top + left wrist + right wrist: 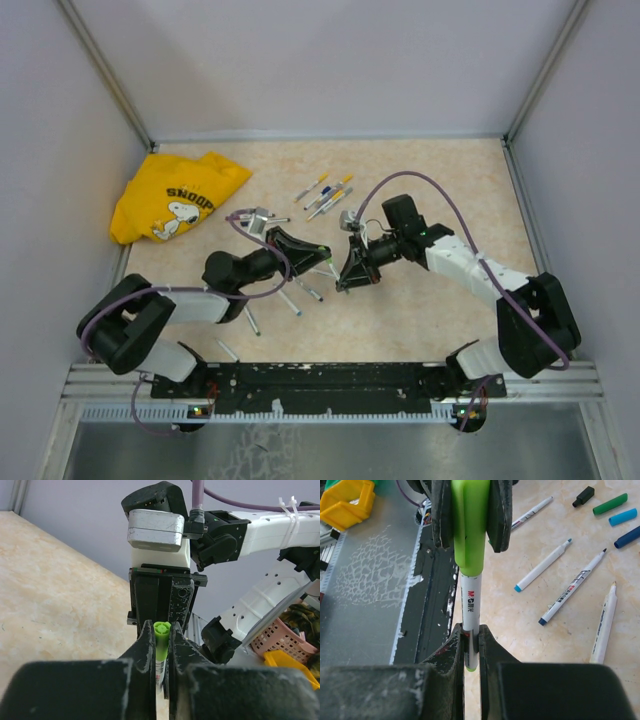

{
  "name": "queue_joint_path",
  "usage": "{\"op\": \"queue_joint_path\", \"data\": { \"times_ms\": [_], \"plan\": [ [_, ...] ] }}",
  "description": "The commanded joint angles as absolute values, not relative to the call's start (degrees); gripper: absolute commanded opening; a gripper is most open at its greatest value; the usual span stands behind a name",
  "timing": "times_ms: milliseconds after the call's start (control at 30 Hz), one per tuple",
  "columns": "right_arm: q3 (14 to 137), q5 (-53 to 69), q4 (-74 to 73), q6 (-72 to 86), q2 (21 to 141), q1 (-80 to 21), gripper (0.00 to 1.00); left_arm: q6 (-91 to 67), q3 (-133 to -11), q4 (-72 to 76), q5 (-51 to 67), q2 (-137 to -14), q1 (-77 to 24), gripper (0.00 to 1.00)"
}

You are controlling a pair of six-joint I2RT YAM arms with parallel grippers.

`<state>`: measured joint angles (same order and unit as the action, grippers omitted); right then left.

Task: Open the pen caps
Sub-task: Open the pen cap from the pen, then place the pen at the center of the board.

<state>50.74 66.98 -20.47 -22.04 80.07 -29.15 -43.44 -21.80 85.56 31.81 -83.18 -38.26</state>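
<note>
While the left end effector is pinched shut on one lime-green cap, seated on a pen raised off the surface, and the right end effector is clamped on its white barrel, four loose caps (black, green, light blue, dark blue) and four uncapped pens lie below.

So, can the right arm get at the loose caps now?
Probably not yet: the right gripper is shut on the pen barrel, whose green cap the left gripper clamps. The loose caps lie beneath the left arm, and the right gripper must release first.
</note>
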Motion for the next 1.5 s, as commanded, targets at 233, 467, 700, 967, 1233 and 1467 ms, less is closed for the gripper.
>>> {"op": "queue_joint_path", "data": {
  "times_ms": [233, 467, 700, 967, 1233, 1467],
  "plan": [
    [53.39, 70.59, -19.76, -23.90, 81.50, -31.16, 0.00, -41.12, -25.98, 90.18, 28.26, -76.64, -30.79, 0.00],
    [53.27, 71.19, -18.72, -22.70, 82.17, -31.20, 0.00, -42.19, -27.52, 87.40, 25.87, -68.19, -22.24, 0.00],
    [53.89, 61.19, -18.90, -22.60, 81.34, -31.20, 0.00, -44.09, -22.27, 83.18, 22.63, -61.97, -19.53, 0.00],
    [52.28, 24.46, -13.90, -22.20, 80.72, -31.20, 0.00, -45.04, -7.34, 70.06, 16.52, -51.71, -19.51, 0.00],
    [53.77, 16.09, -13.80, -21.05, 86.37, -31.44, 0.00, -47.52, -5.47, 53.52, 13.90, -46.71, -19.51, 0.00],
    [54.66, 14.47, -14.14, -20.01, 90.10, -33.54, 0.00, -48.82, -6.00, 48.52, 14.07, -46.87, -19.51, 0.00]
  ]
}}
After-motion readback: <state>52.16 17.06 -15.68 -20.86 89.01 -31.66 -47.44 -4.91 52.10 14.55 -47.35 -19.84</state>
